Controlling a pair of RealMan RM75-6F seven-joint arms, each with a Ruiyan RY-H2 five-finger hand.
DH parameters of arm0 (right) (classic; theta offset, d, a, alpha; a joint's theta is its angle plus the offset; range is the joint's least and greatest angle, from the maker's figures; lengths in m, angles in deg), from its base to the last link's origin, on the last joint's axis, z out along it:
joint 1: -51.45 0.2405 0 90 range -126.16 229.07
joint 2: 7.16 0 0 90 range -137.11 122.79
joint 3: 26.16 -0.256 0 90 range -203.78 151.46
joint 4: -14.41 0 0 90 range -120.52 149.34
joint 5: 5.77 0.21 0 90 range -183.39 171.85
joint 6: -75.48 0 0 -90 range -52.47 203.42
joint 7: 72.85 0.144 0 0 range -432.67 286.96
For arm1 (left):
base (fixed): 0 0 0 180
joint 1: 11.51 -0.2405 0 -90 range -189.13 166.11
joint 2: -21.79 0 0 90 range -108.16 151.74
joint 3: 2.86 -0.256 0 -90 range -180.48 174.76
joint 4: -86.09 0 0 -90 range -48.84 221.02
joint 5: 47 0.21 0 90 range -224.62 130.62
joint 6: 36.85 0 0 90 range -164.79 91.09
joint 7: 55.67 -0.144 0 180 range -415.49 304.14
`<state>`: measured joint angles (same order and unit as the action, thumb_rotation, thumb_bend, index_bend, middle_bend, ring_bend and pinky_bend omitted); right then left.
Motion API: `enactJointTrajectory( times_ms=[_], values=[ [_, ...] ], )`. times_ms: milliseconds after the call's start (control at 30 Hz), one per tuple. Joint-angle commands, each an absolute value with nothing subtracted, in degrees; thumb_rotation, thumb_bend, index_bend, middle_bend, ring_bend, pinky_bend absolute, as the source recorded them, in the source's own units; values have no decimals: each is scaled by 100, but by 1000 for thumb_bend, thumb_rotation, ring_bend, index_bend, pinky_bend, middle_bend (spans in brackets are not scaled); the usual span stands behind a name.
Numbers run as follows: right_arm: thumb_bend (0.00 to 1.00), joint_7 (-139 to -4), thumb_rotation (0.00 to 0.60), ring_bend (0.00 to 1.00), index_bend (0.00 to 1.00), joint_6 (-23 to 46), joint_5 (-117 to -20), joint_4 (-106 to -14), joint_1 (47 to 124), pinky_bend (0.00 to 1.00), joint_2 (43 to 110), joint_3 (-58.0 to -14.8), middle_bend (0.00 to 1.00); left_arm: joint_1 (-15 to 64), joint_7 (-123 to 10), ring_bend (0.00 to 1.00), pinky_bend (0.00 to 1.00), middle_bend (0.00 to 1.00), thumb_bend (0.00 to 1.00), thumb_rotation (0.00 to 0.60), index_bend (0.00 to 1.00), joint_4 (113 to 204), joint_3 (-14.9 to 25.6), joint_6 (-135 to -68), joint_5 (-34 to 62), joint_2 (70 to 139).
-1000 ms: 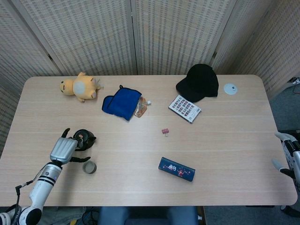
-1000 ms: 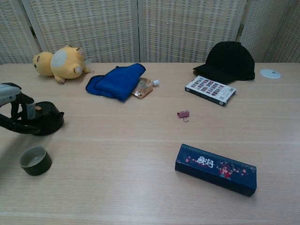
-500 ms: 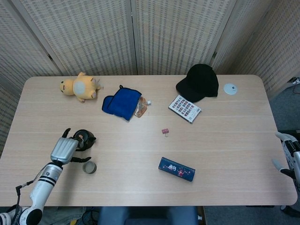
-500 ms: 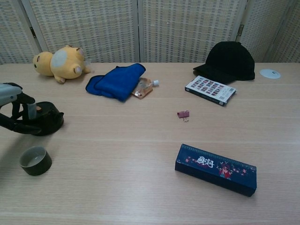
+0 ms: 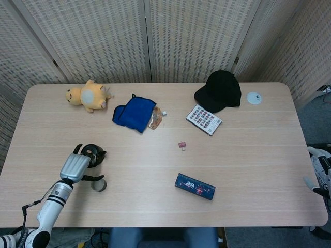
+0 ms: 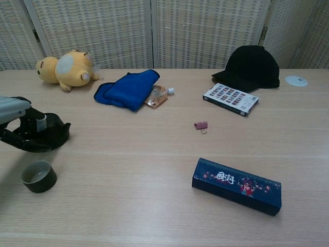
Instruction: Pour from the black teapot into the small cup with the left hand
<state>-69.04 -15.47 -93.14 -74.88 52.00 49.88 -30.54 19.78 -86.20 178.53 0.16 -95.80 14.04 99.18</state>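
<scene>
The black teapot [image 5: 94, 153] stands near the table's front left, its spout toward the right in the chest view [image 6: 49, 135]. My left hand [image 5: 73, 168] reaches over it from the near side and its dark fingers [image 6: 14, 138] stand open on either side of the pot. The small dark cup [image 6: 38, 176] stands upright just in front of the pot. In the head view the cup [image 5: 99, 185] is partly hidden by my thumb. My right hand [image 5: 319, 173] hangs off the table's right edge, fingers apart, holding nothing.
A yellow plush [image 5: 88, 96], a blue cloth [image 5: 134, 113] and a small pouch [image 5: 155, 120] lie at the back left. A black cap [image 5: 220, 90], a card box [image 5: 204, 120], a pink clip [image 5: 182, 145] and a dark blue box [image 5: 195, 186] lie to the right.
My left hand has slid slightly right and nearer the front edge, keeping its fingers open around the teapot. The pot has shifted a little. The cup and right hand stay put.
</scene>
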Motion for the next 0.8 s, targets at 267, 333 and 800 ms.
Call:
enactJointTrajectory(
  times_ms=[267, 333, 800],
  values=[
    [159, -6856, 600, 170, 239, -1559, -9315, -7448, 5182, 171, 5014, -3053, 279, 1994, -8591, 476, 0, 502, 138, 238, 491, 17978, -8, -9546, 1244, 9828],
    [160, -6846, 600, 170, 239, -1571, -9319, -7441, 5177, 171, 5020, -3055, 279, 1997, -8567, 480, 0, 506, 138, 240, 496, 18015, -9, -9531, 1210, 9797],
    [159, -6817, 600, 170, 239, -1629, -9321, -7423, 5121, 172, 5037, -3048, 279, 2052, -8466, 485, 0, 514, 138, 219, 508, 18149, -75, -9362, 983, 9693]
  ],
)
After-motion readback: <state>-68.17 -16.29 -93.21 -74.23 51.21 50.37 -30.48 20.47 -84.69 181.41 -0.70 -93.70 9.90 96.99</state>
